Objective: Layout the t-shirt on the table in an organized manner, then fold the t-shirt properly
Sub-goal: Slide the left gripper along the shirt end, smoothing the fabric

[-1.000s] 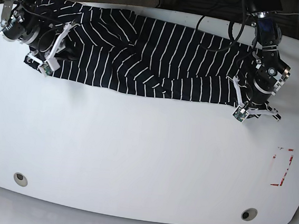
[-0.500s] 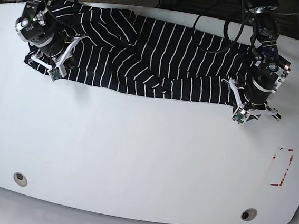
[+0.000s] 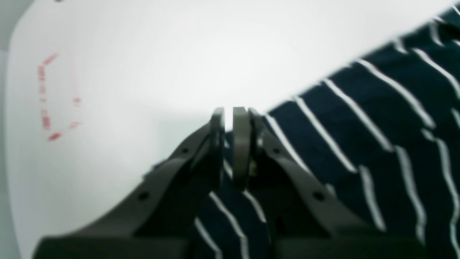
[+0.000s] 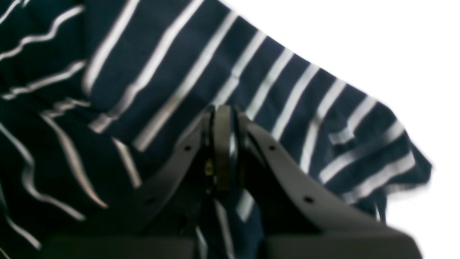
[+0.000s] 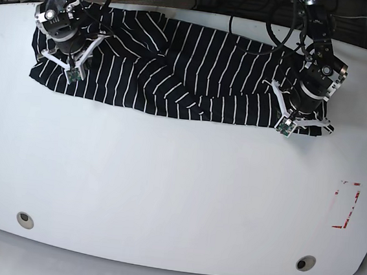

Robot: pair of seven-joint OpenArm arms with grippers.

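The black t-shirt (image 5: 190, 67) with thin white stripes lies rumpled in a long band across the back of the white table (image 5: 165, 188). My left gripper (image 5: 301, 126) is at the shirt's right end. In the left wrist view the left gripper (image 3: 228, 111) has its jaws nearly together on the t-shirt's (image 3: 359, 144) edge. My right gripper (image 5: 63, 67) is at the shirt's left end. In the right wrist view the right gripper (image 4: 222, 109) is shut with nothing in it, above the t-shirt's (image 4: 143, 72) fabric.
A red-marked rectangle (image 5: 347, 205) is on the table at the right, also in the left wrist view (image 3: 54, 97). Two round grommets (image 5: 25, 219) (image 5: 305, 262) sit near the front edge. Cables hang behind the table's back edge.
Both arms have moved toward the back of the table. The right gripper shifted right over the shirt's left end. The shirt's right end now spreads under the left gripper.
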